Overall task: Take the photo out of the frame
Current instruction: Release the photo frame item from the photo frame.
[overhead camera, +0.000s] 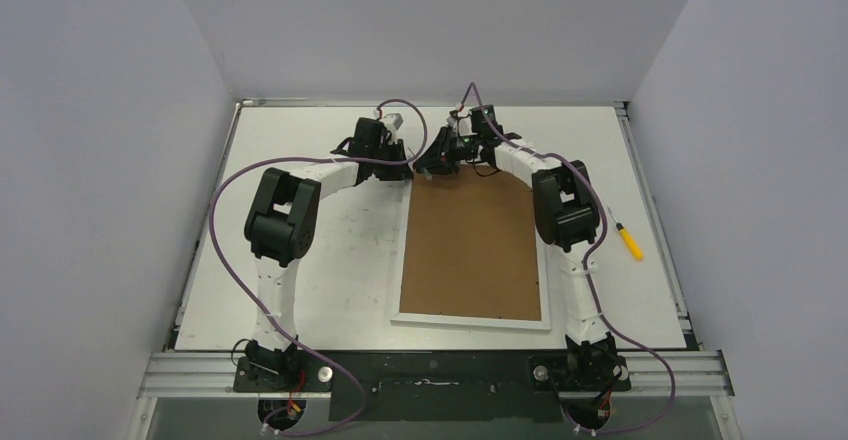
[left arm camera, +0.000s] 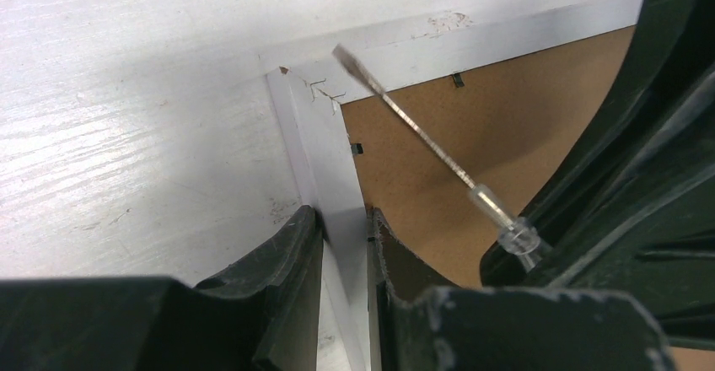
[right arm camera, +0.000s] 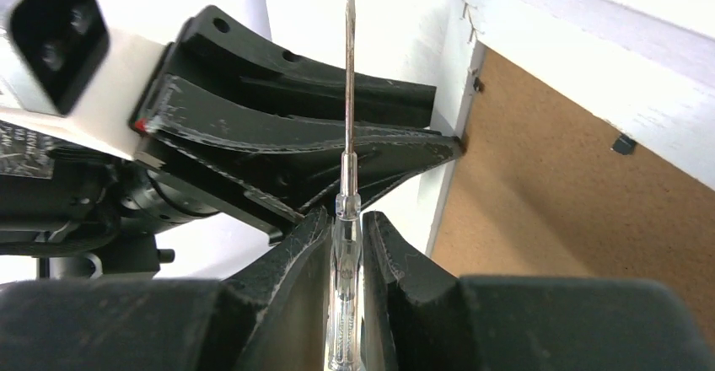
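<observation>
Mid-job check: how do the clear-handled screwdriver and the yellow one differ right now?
The clear-handled screwdriver is clamped in the right gripper, tip near the frame's far-left corner; the yellow screwdriver lies loose on the table, right of the frame. One handle is transparent, the other yellow. Both are slim hand tools.
</observation>
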`<state>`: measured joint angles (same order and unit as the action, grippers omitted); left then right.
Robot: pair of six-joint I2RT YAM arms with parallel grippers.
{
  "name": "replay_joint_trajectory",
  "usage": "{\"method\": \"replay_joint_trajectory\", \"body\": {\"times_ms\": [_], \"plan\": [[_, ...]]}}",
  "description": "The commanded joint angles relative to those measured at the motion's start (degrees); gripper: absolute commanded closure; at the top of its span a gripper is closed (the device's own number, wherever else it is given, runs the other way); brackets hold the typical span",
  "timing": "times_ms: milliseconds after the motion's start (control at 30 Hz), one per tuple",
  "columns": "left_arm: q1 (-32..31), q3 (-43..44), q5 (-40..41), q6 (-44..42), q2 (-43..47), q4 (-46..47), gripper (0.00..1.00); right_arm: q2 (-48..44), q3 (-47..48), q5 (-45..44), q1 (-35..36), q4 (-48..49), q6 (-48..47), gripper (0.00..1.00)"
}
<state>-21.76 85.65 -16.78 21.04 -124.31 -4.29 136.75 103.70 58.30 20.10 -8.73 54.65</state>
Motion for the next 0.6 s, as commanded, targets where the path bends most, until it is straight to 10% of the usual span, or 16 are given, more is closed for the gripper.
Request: {"method": "replay_joint_trajectory", "body": {"times_ms": [0,200,567], "plan": [[-2.5,0.4,-3.2,-2.1,-1.6,-5.1,0.97,2.1,3.6,-1.2,-0.2,-1.3,-0.4,0.95],[-2.4,-0.8,-1.5,-1.7,-0.1,-4.5,0.91,-4.3,-2.6,-5.7,-3.6,-4.4,-7.1,0.95],[-2.1,-10.5,6.7,1.9,11.4,3.4,0.49,-29.6,-27.7,-22.5,-6.9,-5.3,-25.1,0.95]]}}
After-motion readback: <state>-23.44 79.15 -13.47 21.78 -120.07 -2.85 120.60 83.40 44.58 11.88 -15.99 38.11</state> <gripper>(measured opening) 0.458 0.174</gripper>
